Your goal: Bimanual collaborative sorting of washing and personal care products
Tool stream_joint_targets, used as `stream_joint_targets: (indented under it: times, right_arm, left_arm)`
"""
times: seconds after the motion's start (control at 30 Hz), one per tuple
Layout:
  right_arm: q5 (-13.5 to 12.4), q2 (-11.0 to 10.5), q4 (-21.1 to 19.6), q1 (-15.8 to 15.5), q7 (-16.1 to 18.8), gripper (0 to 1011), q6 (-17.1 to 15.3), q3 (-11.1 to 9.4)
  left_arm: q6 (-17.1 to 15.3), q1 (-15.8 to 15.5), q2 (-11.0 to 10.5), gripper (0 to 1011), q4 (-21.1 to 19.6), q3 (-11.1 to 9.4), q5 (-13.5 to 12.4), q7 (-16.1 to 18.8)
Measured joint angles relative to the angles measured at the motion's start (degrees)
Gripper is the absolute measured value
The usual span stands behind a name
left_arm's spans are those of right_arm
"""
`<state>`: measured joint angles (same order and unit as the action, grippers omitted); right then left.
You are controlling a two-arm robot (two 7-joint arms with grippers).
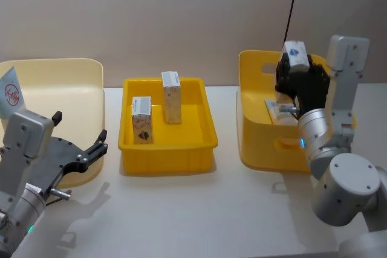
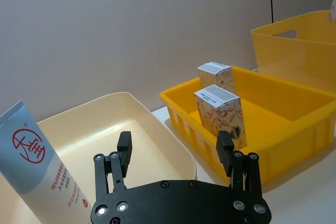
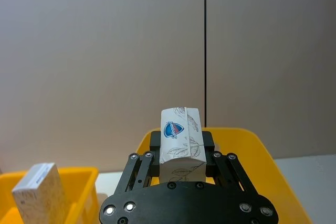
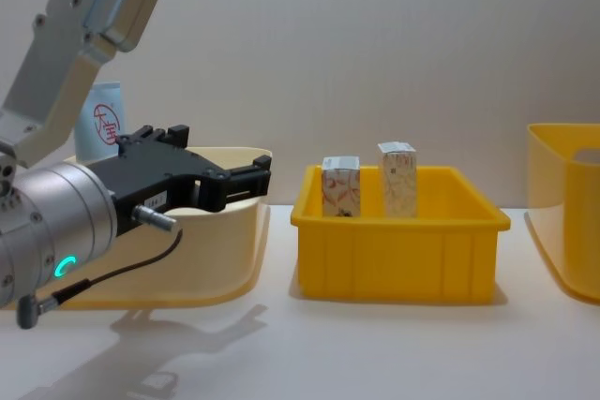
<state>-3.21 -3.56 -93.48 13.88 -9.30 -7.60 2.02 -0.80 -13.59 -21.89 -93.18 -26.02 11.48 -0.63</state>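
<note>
Right pincer (image 1: 297,75) clenched on a white carton (image 1: 295,54), held above the deep yellow bin (image 1: 257,119). Left pincer (image 1: 81,138) released, empty, beside the cream bin (image 1: 72,83) where a tube (image 1: 10,92) is leaned. Two cartons (image 1: 142,119) stood upright in the shallow yellow tray (image 1: 166,149) on the table (image 1: 211,209).

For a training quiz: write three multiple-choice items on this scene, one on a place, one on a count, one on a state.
1. Where is the squeeze tube?
A. cream bin
B. middle tray
C. on the table

2. How many cartons stand in the middle tray?
A. one
B. two
C. four

3. The right end effector is:
A. open, empty
B. shut on a carton
C. shut on a tube

Key: 1 A, the tube leans inside the cream bin. 2 B, two upright cartons. 3 B, its fingers clamp a carton above the right bin.
</note>
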Motion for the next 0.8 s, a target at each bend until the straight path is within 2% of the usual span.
stream_joint_targets:
  times: [0.23, 0.8]
  right_arm:
    - [0.9, 0.1, 0.7, 0.2, -0.1, 435, -4.0, 0.2]
    - [1.8, 0.8, 2.4, 1.0, 0.5, 435, -8.8, 0.5]
  left_arm:
    - [0.0, 0.0, 0.0, 1003, 0.0, 0.0, 0.0, 0.0]
    - [0.0, 0.0, 0.0, 1003, 0.0, 0.0, 0.0, 0.0]
